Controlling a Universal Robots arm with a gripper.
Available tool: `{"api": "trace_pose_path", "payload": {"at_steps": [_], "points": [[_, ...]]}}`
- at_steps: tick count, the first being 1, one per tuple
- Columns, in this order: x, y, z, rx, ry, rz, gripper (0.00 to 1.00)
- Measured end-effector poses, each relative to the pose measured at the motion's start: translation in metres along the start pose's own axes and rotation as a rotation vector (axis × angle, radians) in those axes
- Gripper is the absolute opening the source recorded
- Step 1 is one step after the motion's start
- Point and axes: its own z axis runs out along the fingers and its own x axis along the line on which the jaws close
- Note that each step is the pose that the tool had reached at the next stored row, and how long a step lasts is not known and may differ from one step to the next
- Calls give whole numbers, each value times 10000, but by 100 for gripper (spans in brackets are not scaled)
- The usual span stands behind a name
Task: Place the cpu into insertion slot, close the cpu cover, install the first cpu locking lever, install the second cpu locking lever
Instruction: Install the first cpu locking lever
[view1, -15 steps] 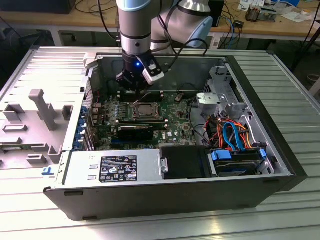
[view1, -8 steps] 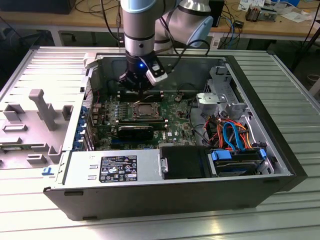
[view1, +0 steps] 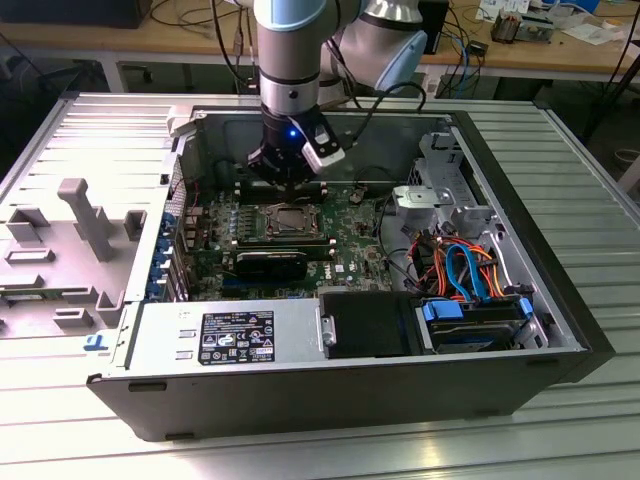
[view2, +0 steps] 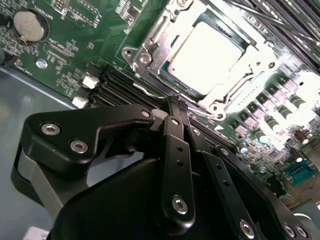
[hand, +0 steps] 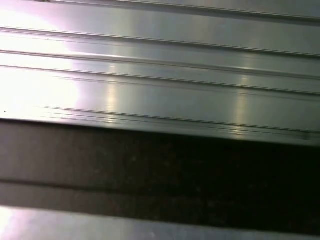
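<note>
Exterior view first: the arm reaches down into the open computer case (view1: 560, 330), which lies on a ribbed metal table (view1: 590, 180), and its gripper (view1: 288, 183) hangs just above the far edge of the insertion slot (view1: 292, 221), near the middle of the green motherboard (view1: 355, 250). The slot sits directly below and slightly nearer the camera than the gripper. Second wrist view: the black fingers (view2: 176, 150) are drawn together with nothing between them, and their tips meet just beside one edge of the socket frame. The cpu (view2: 210, 55) lies flat in the slot, its bright metal top showing through the square opening of the cpu cover (view2: 239, 75), which appears folded down over it. A thin wire locking lever (view2: 145, 92) runs along the socket edge nearest the fingertips, its long axis parallel to that edge; whether it is latched I cannot tell. First wrist view: ribbed metal and a dark band, with none of the task's parts.
</note>
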Motion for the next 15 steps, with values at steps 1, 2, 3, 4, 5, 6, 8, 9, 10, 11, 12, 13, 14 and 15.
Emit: {"api": "trace_pose_path", "payload": {"at_steps": [1,2,3,4,5,6,8,9,10,11,12,13,14,15], "points": [[-7,-1,5,0,1,0,11],[-16,-2,10,0,1,-1,11],[-28,-3,16,1,2,-2,11],[-38,-4,22,0,1,-3,11],[-46,-5,27,0,1,-3,11],[-55,-6,31,1,2,-3,11],[-73,-8,41,1,1,-6,11],[-74,-9,42,5,3,-4,11],[-75,-9,44,5,2,-4,11],[-77,-9,46,4,2,-6,11],[-78,-9,49,3,1,-6,11],[-84,-10,54,3,1,-8,11],[-87,-10,58,3,1,-6,11],[-93,-11,61,4,1,-6,11]]}}
